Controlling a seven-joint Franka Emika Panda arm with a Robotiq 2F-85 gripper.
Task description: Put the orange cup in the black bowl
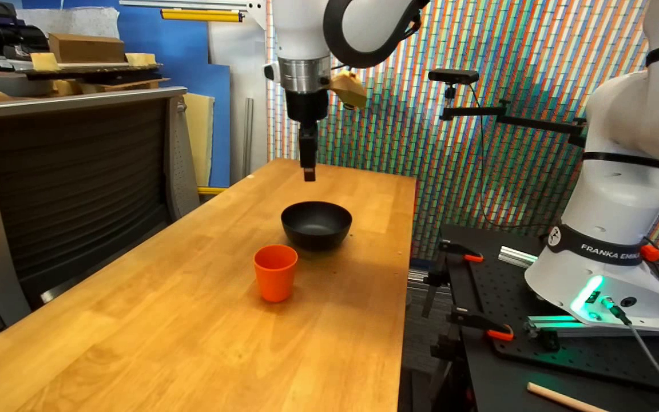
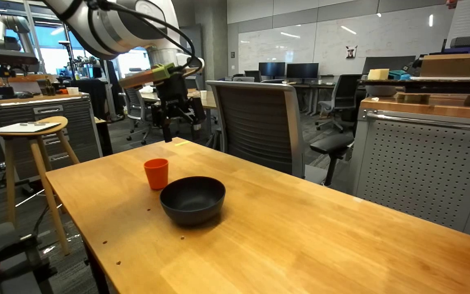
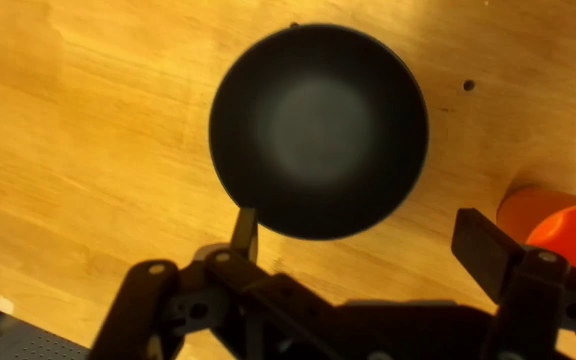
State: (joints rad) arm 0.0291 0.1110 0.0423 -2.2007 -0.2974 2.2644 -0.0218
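So, closest in an exterior view: orange cup [image 1: 276, 274], upright on the wooden surface [image 1: 181, 337]. Plain, bright orange-red, gently tapered, wider at the rim than at the base. Round mouth facing straight up, thin lip. Brighter inside than on the outer wall in the wrist view; cut off there by the right edge.

Just beyond, across a strip of bare surface: black bowl [image 1: 316, 229]. Round, upright, clearly wider than the cup, flared up to a thin rim. Dark, fairly dull sides; greyish round floor in the wrist view. Location of cup: outside the bowl, just beside, apart from it.

Higher up: pincer [image 3: 357, 212] on a white arm [image 1: 301, 34], pointing down above the surface, raised clear of both cup and bowl. With fingers [image 3: 243, 232] set wide apart. Overlapping part of the bowl rim and part of the cup in the wrist view.

Farther, in an exterior view: chair [image 2: 255, 126] with a dark ribbed back, alongside the surface. Beyond: two dark monitors [image 2: 302, 70]. Farthest: long pale whiteboard [image 2: 333, 45] with bright streaks of light.
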